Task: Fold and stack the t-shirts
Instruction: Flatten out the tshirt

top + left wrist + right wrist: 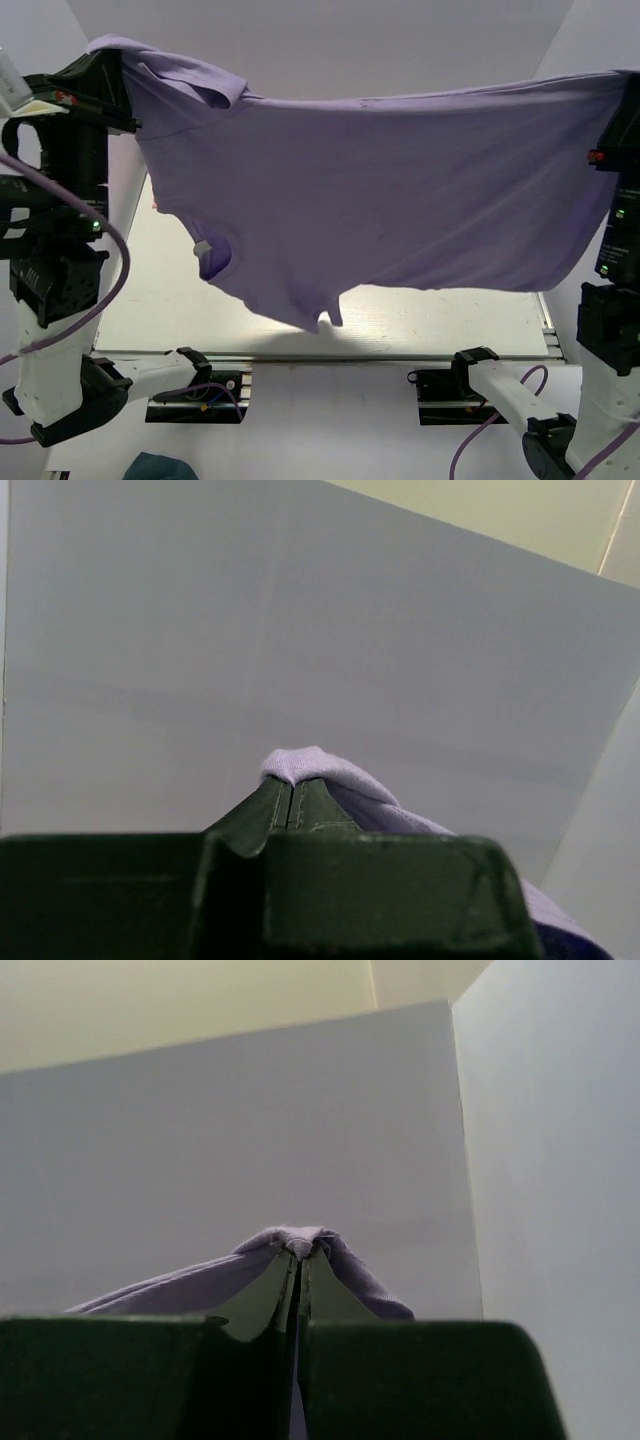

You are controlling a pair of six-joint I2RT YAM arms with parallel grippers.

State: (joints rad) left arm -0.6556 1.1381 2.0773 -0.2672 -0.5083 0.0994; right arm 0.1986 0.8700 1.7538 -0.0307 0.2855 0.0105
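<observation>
Left claw [290, 786] and right claw [300, 1253] pinch lavender t-shirt [400, 190] aloft

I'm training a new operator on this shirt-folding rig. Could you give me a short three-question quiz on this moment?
1. True or false: the lavender t-shirt is already folded.
2. What is the left gripper shut on? A) nothing B) an edge of the lavender t-shirt C) a cable
3. Fill in: the shirt's neck label hangs nearer the ___ arm.
Key: 1 false, it hangs spread out in the air between the left gripper and the right gripper; 2 B; 3 left.
</observation>
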